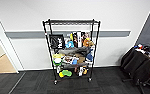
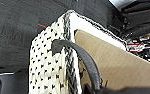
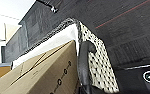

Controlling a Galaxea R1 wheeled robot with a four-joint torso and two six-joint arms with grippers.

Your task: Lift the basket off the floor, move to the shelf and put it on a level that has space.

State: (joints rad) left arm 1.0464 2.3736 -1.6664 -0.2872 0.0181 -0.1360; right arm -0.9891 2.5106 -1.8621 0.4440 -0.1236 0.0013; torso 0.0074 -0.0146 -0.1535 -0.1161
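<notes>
The basket (image 2: 53, 65) hung above the floor (image 2: 13, 27), carried by both handles toward the shelf (image 1: 71, 50); jaws' state indiscernible.

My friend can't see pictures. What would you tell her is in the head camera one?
A tall black wire shelf on small wheels stands against a white wall, its lower tiers crammed with colourful clutter and its top level bare. Dark grey carpet floor lies in front, and dark chairs sit at the right.

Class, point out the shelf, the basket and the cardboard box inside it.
shelf (image 1: 71, 22): head view, top tier.
basket (image 2: 47, 70): left wrist view, woven side.
cardboard box (image 3: 48, 70): right wrist view, brown side.
</notes>
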